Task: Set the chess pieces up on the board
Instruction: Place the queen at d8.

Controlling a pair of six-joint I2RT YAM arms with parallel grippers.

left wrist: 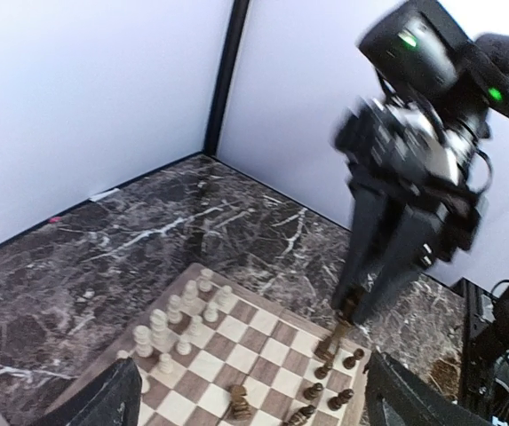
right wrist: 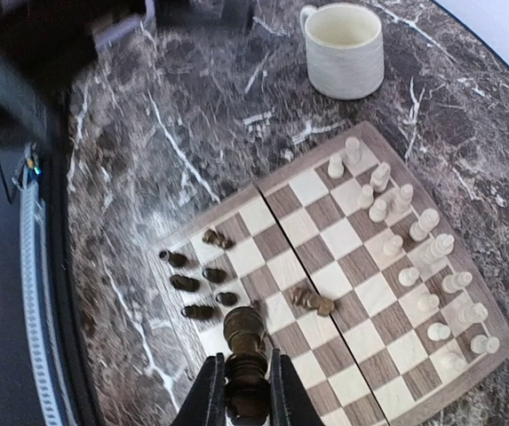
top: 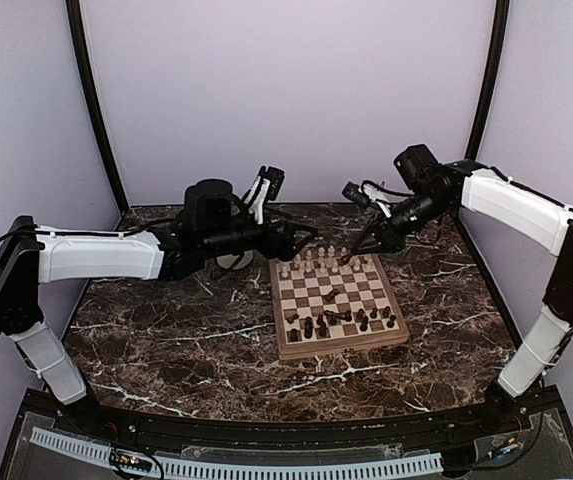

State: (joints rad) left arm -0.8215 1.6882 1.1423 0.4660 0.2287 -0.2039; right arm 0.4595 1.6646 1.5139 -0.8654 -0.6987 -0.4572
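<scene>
The board (top: pixel 341 345) lies right of the table's middle. Cream chess pieces (right wrist: pixel 414 240) stand along its far side, and dark chess pieces (right wrist: pixel 192 284) are grouped on the near side. One dark piece (right wrist: pixel 312 302) lies toppled near the board's centre. My right gripper (right wrist: pixel 247 399) is shut on a dark chess piece (right wrist: pixel 247 346), held high above the board (right wrist: pixel 343 235). The left wrist view shows that gripper (left wrist: pixel 352 306) with its piece (left wrist: pixel 332 342) over a corner square. My left gripper (top: pixel 304 241) hangs open, empty, beyond the board's far left corner.
A cream mug (right wrist: pixel 343 49) stands on the dark marble table left of the board, near its far left corner. The left arm (top: pixel 96 255) stretches across the back left. Purple walls with black corner posts (left wrist: pixel 227 75) close the space. A cable rail (right wrist: pixel 32 293) runs along the table's near edge.
</scene>
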